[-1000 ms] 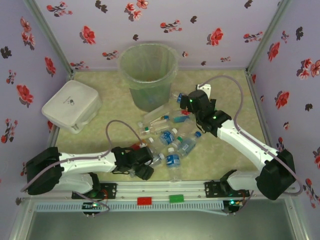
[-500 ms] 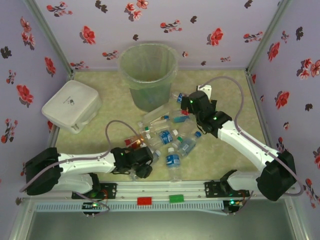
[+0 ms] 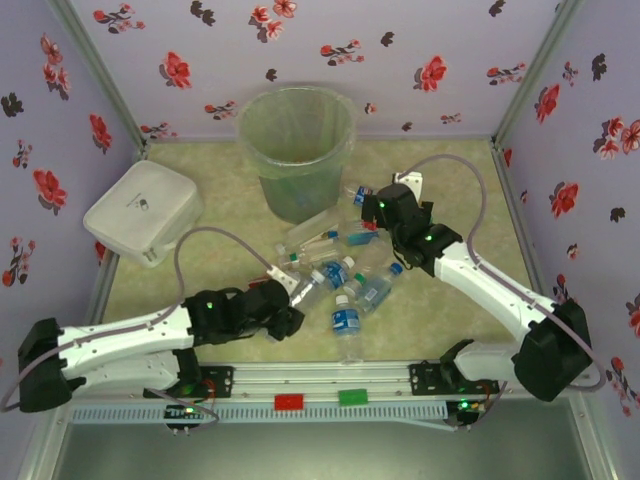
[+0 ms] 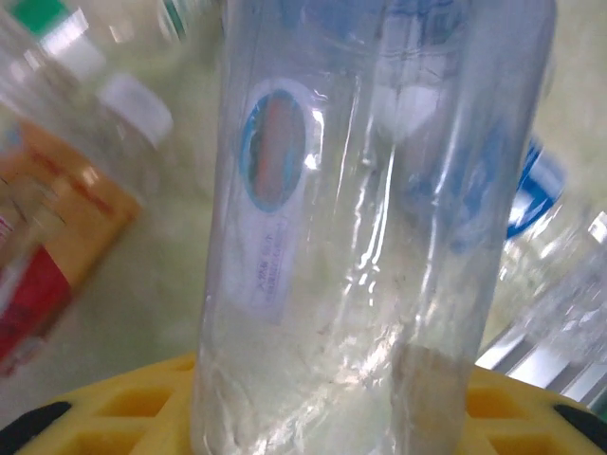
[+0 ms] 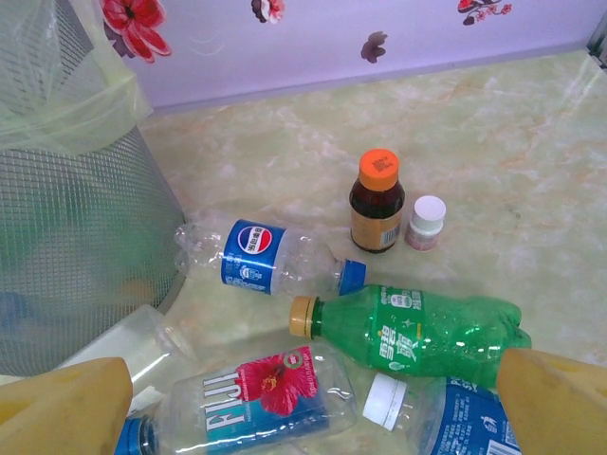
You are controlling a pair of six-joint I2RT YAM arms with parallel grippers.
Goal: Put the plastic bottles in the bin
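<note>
Top external: lined bin [image 3: 297,150] at back, contents unclear; white container [image 3: 143,212] left; plastic bottles [image 3: 345,290] strewn before bin. Left wrist close-up: left gripper [image 4: 303,417] pinching 1 clear bottle [image 4: 379,190]. Right wrist: right gripper [image 5: 313,408] spread above Fiji bottle [image 5: 256,393], green bottle [image 5: 427,327], Pepsi bottle [image 5: 256,258], 2 vials [image 5: 377,204].

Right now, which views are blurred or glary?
Left wrist: clear bottle close up with glare streaks, orange-labelled bottle behind it blurred. Right wrist: sharp, green bottle label legible, own fingertips soft. Top external: even light, no harsh glare.
</note>
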